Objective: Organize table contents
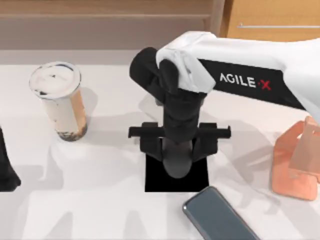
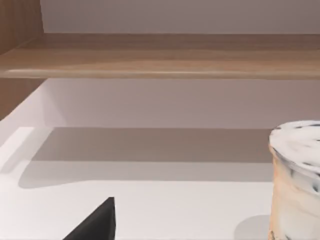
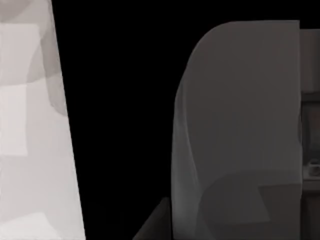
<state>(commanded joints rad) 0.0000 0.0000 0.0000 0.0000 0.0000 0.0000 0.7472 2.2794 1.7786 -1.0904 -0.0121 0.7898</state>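
The grey computer mouse [image 1: 176,167] lies on the black square pad [image 1: 155,182] at the middle of the white table [image 1: 75,200]. My right gripper [image 1: 177,150] reaches straight down over it, a finger pressed against each side of the mouse. In the right wrist view the mouse [image 3: 240,125] looms large against the black pad [image 3: 120,100]. The clear cup [image 1: 60,100] of milky-brown drink stands upright at the back left. The dark phone [image 1: 217,215] lies flat in front of the pad, to its right. The salmon stand [image 1: 295,165] is at the right edge. My left gripper [image 1: 7,170] is parked at the left edge.
A light-brown wooden shelf [image 1: 100,20] runs along the back, and an orange-wood cabinet [image 1: 275,20] stands at the back right. The left wrist view looks toward that shelf [image 2: 160,60], with the cup [image 2: 297,185] near. Bare tabletop lies between the cup and the pad.
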